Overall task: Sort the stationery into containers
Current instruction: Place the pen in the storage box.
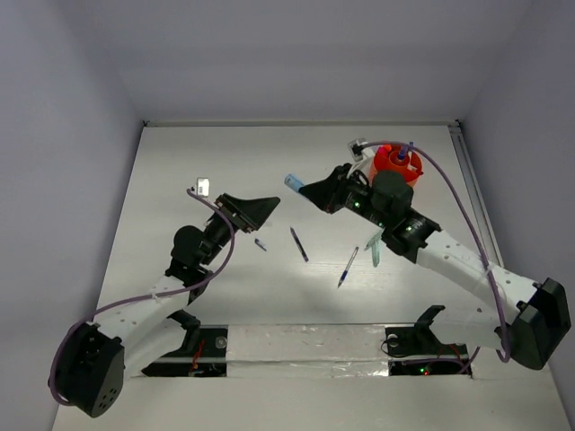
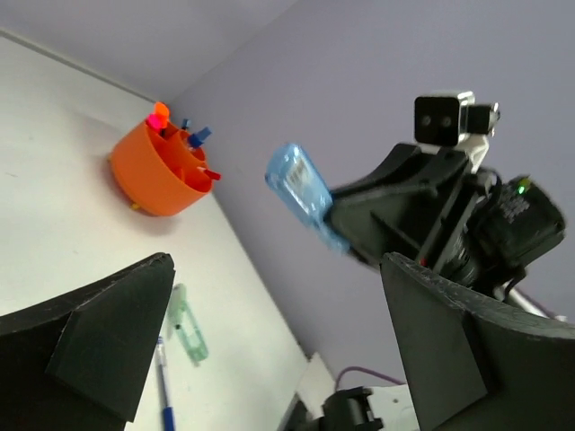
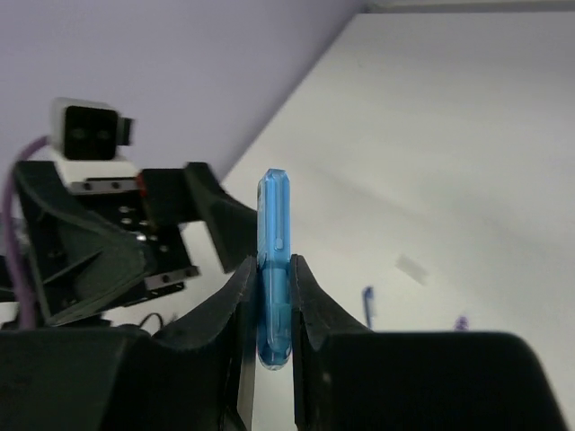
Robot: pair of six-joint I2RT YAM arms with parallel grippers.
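**A:** What is the right end effector (image 3: 272,274) doing?

**B:** Its two fingers are clenched on a flat light-blue piece (image 3: 273,206), which stands edge-on between them. It is held in the air, clear of the desk (image 1: 180,287).

**A:** And the left end effector (image 2: 274,296)?

**B:** Released. Its fingers are spread wide with nothing between them. It faces the right one across a gap, tips pointed at the light-blue piece but apart from it.

**A:** What lies under them?

**B:** A dark purple pen (image 1: 299,244), a blue pen (image 1: 348,267) and a pale green piece (image 1: 374,251) lie loose on the desk, each apart from the others. The green piece is just beside the right arm.

**A:** Where is the container?

**B:** The orange cup (image 1: 395,166) stands upright near the far right of the desk, behind the right arm. Several pens stick up out of it, some with blue or red ends.

**A:** And the room?

**B:** The desk is plain matte white with bright glare near its middle. Pale lilac-grey walls (image 1: 287,54) close it in at the back and on both sides.
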